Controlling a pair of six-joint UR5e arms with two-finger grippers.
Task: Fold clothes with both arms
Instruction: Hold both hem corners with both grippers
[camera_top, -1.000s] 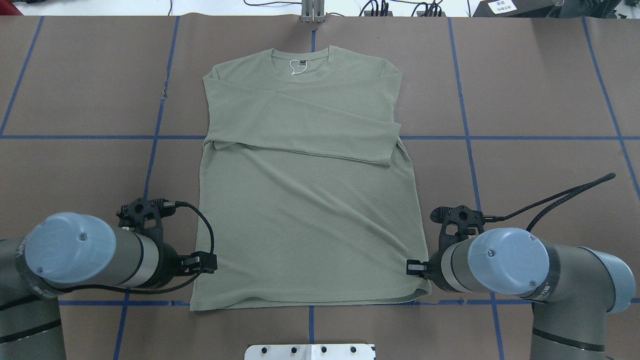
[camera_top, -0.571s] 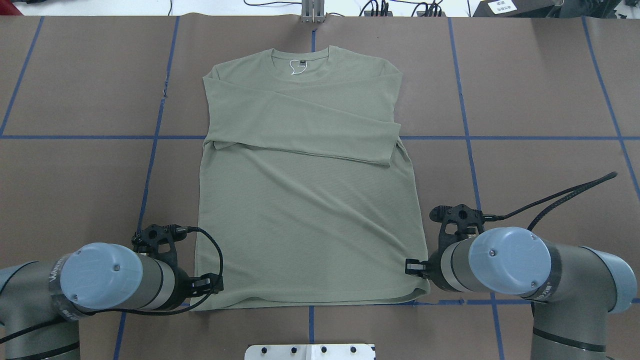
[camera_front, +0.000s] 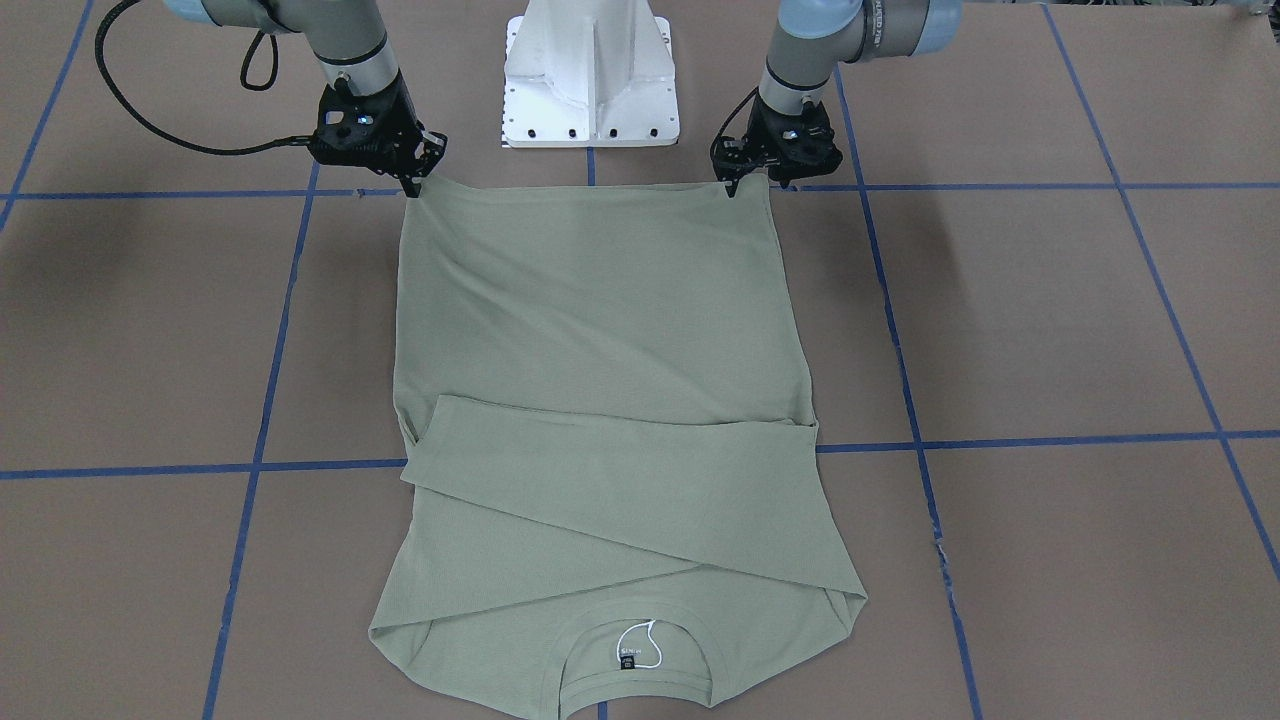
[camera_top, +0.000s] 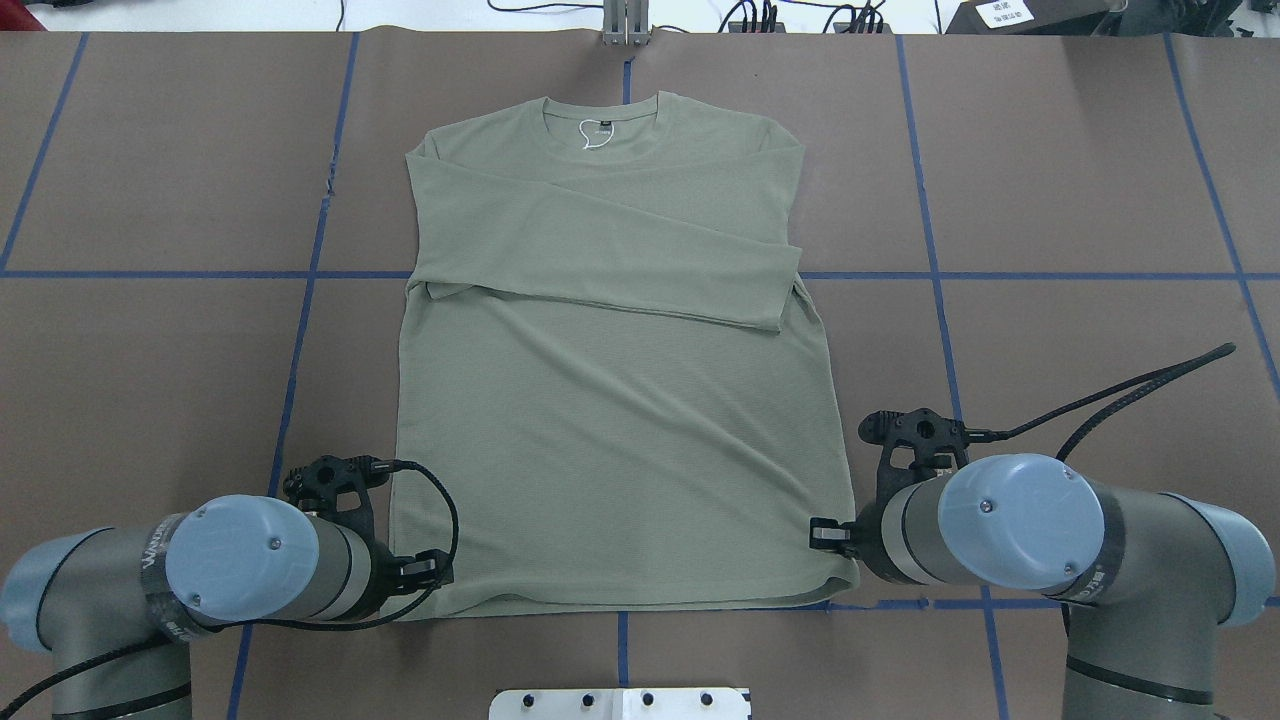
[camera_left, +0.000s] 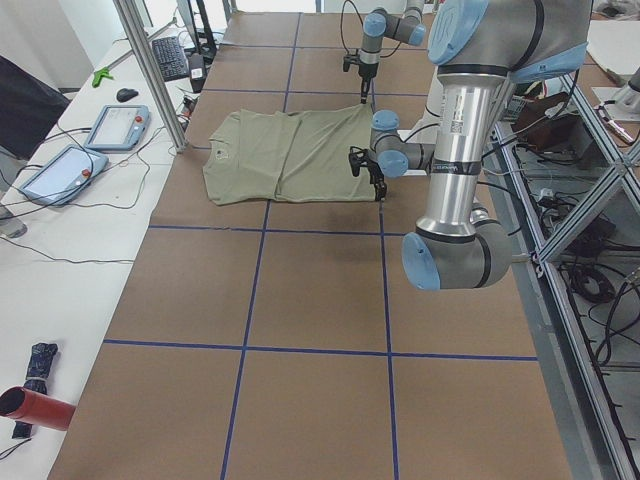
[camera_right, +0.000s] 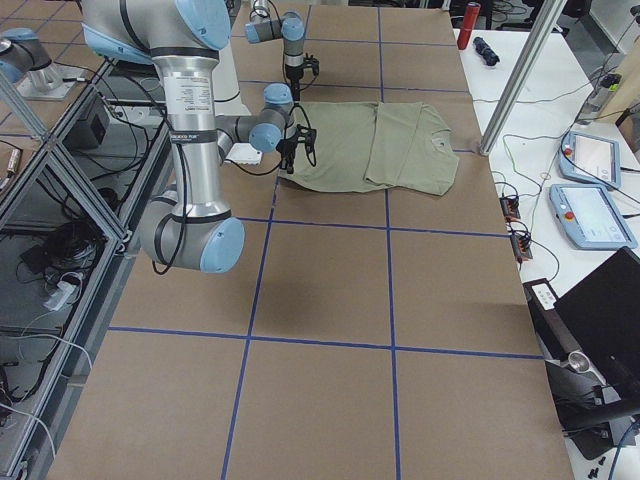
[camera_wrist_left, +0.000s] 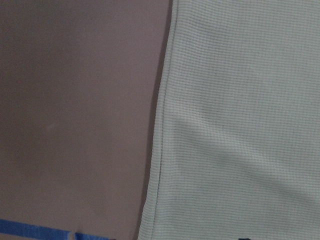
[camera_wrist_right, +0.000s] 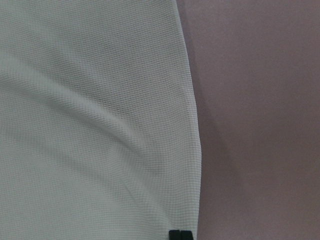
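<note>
Green shirt (camera_top: 610, 400) flat on desk (camera_top: 1050, 200), sleeves crossed, collar away from robot. Right claw (camera_front: 412, 188) pinched narrow on one hem corner. Left claw (camera_front: 732, 188) at the other, mostly open. Likely readying a joint hem lift.

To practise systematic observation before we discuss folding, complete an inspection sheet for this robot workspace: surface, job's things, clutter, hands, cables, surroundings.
Surface: brown paper marked with a blue tape grid, lying flat.
Job's things: green shirt spread flat, collar away from the robot, sleeves folded across the chest.
Clutter: nothing seen.
Hands: right hand at one hem corner, fingertips apparently closed on it; left hand at the other hem corner, mostly open.
Cables: right wrist cable arcs outward; left wrist cable loops beside the hem.
Surroundings: white pedestal base between the arms; side bench with a keyboard.
</note>
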